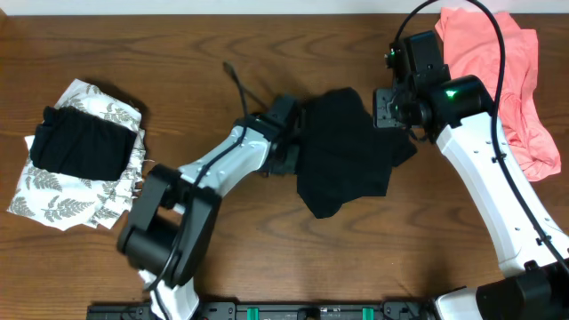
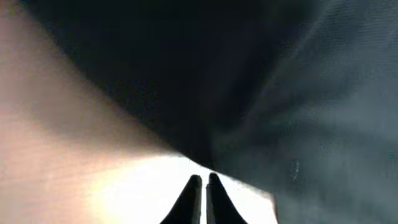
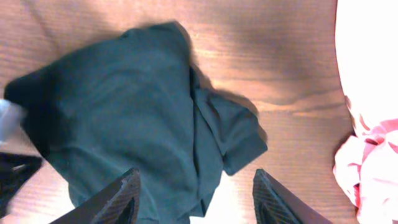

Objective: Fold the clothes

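The black shirt (image 1: pixel 347 147) lies crumpled on the middle of the wooden table. My left gripper (image 1: pixel 289 133) is at the shirt's left edge. In the left wrist view its fingers (image 2: pixel 202 180) are shut together with nothing between them, just short of the dark cloth (image 2: pixel 298 93). My right gripper (image 1: pixel 391 111) hovers over the shirt's right side. In the right wrist view its fingers (image 3: pixel 196 186) are partly open and empty above the shirt (image 3: pixel 124 118), whose folded sleeve points right.
A salmon-pink garment (image 1: pixel 502 80) lies bunched at the back right and also shows in the right wrist view (image 3: pixel 373 168). At the left a folded black garment (image 1: pixel 80 142) rests on a white leaf-print one (image 1: pixel 62 200). A black cable (image 1: pixel 238 89) runs over the left arm.
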Motion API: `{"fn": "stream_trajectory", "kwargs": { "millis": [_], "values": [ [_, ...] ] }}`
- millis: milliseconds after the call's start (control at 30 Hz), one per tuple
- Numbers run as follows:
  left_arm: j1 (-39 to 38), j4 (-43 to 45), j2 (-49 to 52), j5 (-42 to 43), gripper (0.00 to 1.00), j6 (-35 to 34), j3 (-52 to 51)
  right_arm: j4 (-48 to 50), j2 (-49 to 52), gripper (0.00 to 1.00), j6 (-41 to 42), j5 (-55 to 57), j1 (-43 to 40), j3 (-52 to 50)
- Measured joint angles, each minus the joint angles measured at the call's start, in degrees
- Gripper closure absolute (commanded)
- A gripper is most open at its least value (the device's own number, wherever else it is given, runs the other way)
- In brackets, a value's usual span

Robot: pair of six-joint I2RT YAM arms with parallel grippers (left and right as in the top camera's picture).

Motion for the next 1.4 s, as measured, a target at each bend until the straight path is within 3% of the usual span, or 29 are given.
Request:
{"fn": "stream_trajectory", "kwargs": {
  "millis": [167,267,533,733,867,1100,1400],
  "values": [
    [-1.8,-2.4,-6.6,2.1,0.94,-8.6,0.0,-2.1,0.0,0.33,-0.3,0.0,0.0,0.0],
    [-4.9,0.6,-8.9,0.1,0.93,-10.0,0.0,-3.6,0.0,0.27,0.0,-0.1,0.0,-0.1],
    [-7.5,19.9,-9.1,-4.7,0.83,1.1,0.0,-4.0,0.0,0.28,0.2,-3.0,-0.9,-2.6],
    [-5.4,31.9,-0.1,-5.4,0.84,8.0,0.0,-3.6,0.0,0.29,0.6,-4.0,-0.9,-2.8],
    [-2.6,34.0,5.9,-5.6,0.86,9.8,0.0,-3.3,0.0,0.29,0.7,-4.2,-0.9,-2.8],
    [3.0,24.9,7.6,-6.0,0.94,10.8,0.3,-3.3,0.0,0.29,1.1,-4.3,-0.9,-2.8],
    [8.2,2.1,4.6,-7.8,0.94,4.9,1.7,-3.4,0.0,0.24,1.1,-3.7,-0.9,-2.8]
  ]
}}
